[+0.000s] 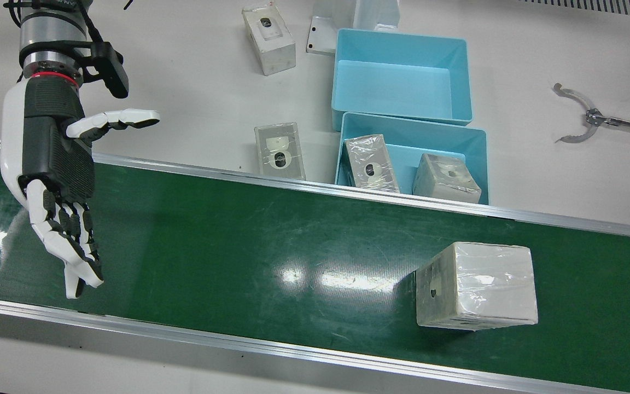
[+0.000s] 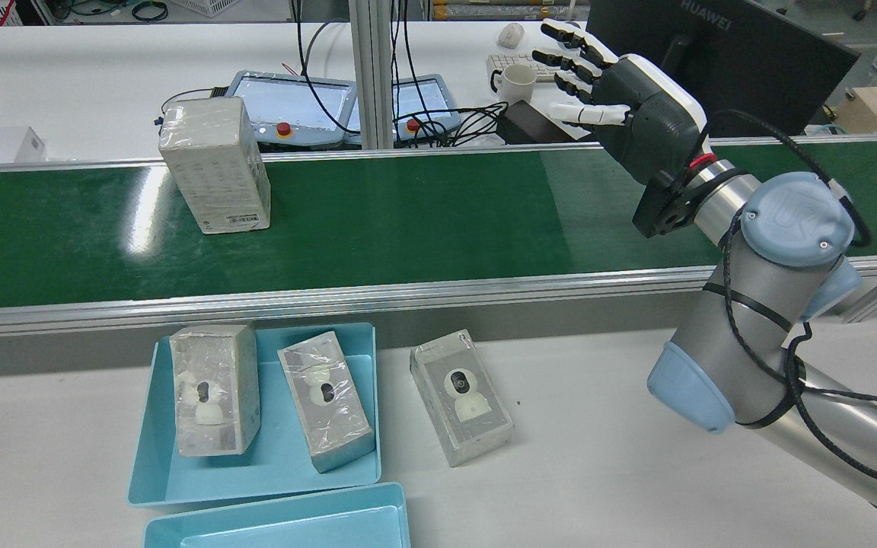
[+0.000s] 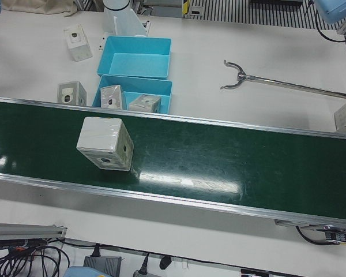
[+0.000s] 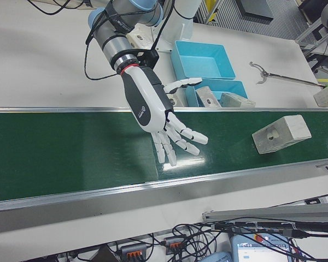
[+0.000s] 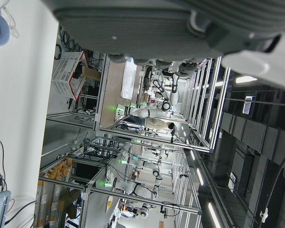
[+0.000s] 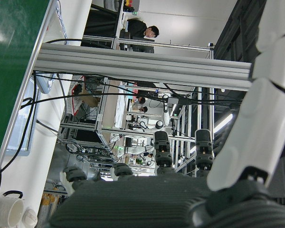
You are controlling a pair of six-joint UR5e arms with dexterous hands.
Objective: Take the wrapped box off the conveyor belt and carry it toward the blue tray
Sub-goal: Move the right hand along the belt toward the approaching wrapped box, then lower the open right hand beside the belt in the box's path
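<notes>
The wrapped box (image 1: 476, 284) stands alone on the green conveyor belt (image 1: 249, 241); it also shows in the rear view (image 2: 214, 164), the left-front view (image 3: 105, 144) and the right-front view (image 4: 281, 132). My right hand (image 1: 58, 164) is open and empty, fingers spread, above the belt far along it from the box; it also shows in the rear view (image 2: 629, 99) and the right-front view (image 4: 158, 117). The blue tray (image 1: 408, 158) beside the belt holds two wrapped boxes. My left hand (image 5: 156, 28) shows its palm, fingertips and thumb only in its own view.
A second, empty blue tray (image 1: 402, 82) sits behind the first. Two loose wrapped boxes (image 1: 279, 150) (image 1: 268, 38) lie on the white table. A metal grabber tool (image 1: 588, 117) lies to the view's right. The belt has raised aluminium rails (image 1: 293, 186).
</notes>
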